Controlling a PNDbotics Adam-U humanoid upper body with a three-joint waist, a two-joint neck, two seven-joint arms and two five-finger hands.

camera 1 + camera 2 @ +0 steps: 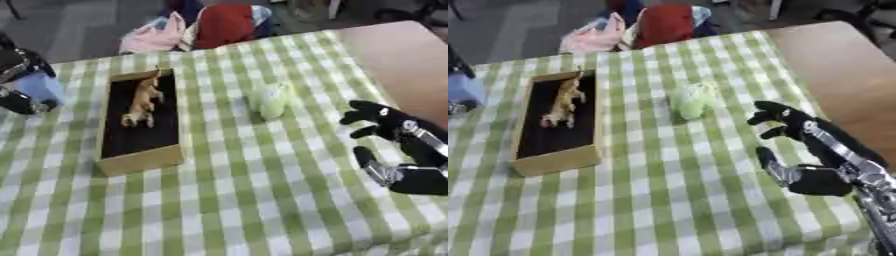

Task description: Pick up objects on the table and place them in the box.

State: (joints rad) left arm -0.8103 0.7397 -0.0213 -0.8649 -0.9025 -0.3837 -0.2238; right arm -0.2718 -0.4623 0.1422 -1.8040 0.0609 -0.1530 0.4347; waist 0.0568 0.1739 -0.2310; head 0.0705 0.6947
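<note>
Both hands | right hand (798, 150) spread, empty | left hand (22, 82) unclear, both eyes

The right robot hand (807, 150) hovers over the tabletop's (667, 200) right side, black fingers (767, 112) spread and relaxed, thumb apart below, holding nothing. The left robot hand (22, 85) shows at the left edge, its fingers indistinct.

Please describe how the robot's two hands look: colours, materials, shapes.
The right hand is black, with thick rounded fingers and silver metal parts at thumb and wrist. The left hand, at the left edge, shows black and silver parts and holds a pale blue block; its shape is unclear.
</note>
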